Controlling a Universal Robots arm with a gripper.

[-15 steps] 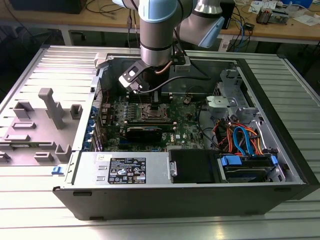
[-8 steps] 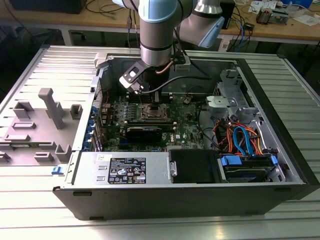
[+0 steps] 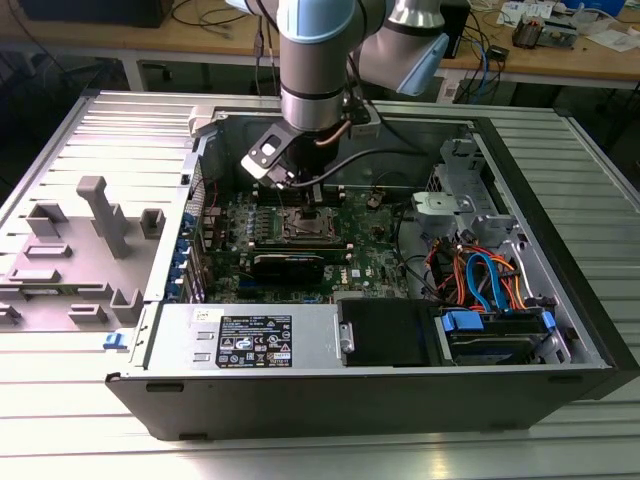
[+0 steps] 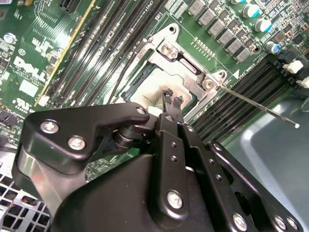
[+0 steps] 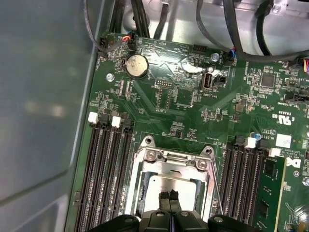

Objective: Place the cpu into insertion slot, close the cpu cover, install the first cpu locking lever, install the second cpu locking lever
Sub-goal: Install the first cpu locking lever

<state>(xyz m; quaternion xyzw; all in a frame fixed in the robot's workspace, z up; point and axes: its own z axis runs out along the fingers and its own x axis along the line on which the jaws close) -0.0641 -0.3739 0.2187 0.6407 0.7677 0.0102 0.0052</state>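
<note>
Gripper (image 5: 169,195) hangs with its fingers pressed together, pinching nothing I can see; the chip (image 5: 159,186) lies directly beneath the tips, inside the metal frame (image 5: 178,166). I think closed tips serve for pushing.

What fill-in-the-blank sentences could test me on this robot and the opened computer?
1. The gripper is poised over the silvery square ___ in its socket.
2. The motherboard is coloured ___.
3. The coin battery has a ___ outline.
4. The arm reaches into an open computer ___.
Missing words: cpu; green; round; case.
</note>
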